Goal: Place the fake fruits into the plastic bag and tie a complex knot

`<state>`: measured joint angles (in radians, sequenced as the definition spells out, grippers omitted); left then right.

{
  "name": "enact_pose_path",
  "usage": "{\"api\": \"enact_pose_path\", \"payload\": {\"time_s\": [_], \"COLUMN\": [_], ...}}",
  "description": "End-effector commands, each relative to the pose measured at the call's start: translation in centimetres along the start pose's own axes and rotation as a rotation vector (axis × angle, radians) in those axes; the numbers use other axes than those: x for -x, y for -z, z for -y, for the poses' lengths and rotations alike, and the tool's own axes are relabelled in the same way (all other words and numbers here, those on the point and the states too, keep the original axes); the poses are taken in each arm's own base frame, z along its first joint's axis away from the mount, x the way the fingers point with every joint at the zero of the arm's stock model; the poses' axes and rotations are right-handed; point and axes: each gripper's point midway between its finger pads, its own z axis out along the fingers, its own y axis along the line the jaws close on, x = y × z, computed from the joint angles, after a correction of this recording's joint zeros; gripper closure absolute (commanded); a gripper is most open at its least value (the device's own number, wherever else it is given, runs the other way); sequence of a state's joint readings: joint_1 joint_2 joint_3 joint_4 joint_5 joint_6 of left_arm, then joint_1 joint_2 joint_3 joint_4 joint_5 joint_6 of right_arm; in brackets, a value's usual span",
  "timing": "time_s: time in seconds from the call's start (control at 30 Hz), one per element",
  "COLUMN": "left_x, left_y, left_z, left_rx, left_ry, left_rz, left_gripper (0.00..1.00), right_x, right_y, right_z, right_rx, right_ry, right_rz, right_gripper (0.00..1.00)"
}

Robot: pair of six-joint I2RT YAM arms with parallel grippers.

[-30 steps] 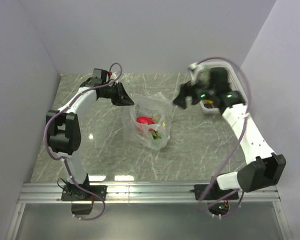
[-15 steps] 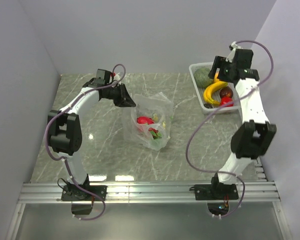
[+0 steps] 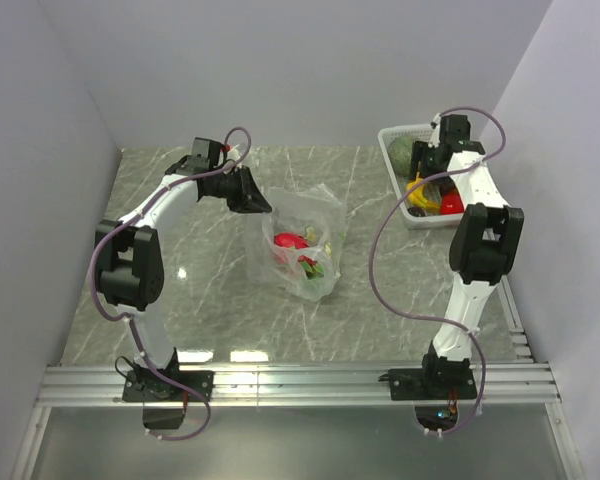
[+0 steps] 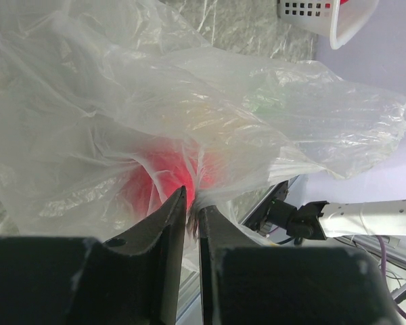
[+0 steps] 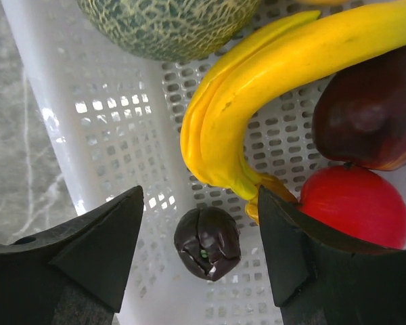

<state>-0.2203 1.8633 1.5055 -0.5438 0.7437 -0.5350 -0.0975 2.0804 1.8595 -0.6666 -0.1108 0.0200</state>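
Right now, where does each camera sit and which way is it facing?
Top external: above and behind the bases, looking down on the table; left arm and right arm show whole.
Left wrist: on the left arm, facing the plastic bag; left gripper pinches its film.
Right wrist: over the white basket, looking down on banana and melon; right gripper open.
Shared: top and left wrist both see bag and basket.
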Motion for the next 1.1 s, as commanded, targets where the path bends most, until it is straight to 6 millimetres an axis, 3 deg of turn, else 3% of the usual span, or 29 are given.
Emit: {"api": "enact_pose_path", "payload": {"time_s": [0.0,0.17,0.4,0.5,0.53,0.7,0.73,0.83,1.07], "left_x": [0.8,0.7,0.7,0.7,0.7,1.0,1.0,1.0,1.1], "left_y": [0.2,0.2,0.2,0.1,0.1,0.2,0.3,0.3,0.4], "left_z": [1.1,1.1,1.1,1.0,1.1,1.3,1.4,1.5,1.9], "left_rx": [-0.027,-0.032,-0.031,-0.031,-0.033,-0.039,-0.042,-0.047,-0.060], "left_ry": [-0.043,-0.046,-0.049,-0.045,-0.048,-0.054,-0.055,-0.056,-0.065], "left_rz": [0.018,0.017,0.020,0.019,0.019,0.023,0.023,0.022,0.027], "left_gripper": [0.81,0.81,0.81,0.81,0.81,0.82,0.82,0.82,0.82], "right_x": [-0.2,-1.9,-3.9,-4.3,-4.4,-3.5,-3.3,-1.4,3.7], "right_y": [-1.4,-3.7,-5.3,-5.3,-5.1,-2.8,-2.2,0.7,8.6], "right_z": [0.4,1.3,1.2,0.8,0.9,0.5,0.7,0.8,-1.6], "right_rx": [-0.056,-0.084,-0.055,-0.032,-0.031,0.007,0.012,0.050,0.208], "right_ry": [0.064,0.090,0.108,0.104,0.099,0.102,0.093,0.073,0.093], "right_rz": [0.008,-0.049,-0.119,-0.136,-0.141,-0.117,-0.120,-0.060,0.121], "right_gripper": [0.25,0.25,0.25,0.38,0.48,0.78,0.88,1.00,1.00]}}
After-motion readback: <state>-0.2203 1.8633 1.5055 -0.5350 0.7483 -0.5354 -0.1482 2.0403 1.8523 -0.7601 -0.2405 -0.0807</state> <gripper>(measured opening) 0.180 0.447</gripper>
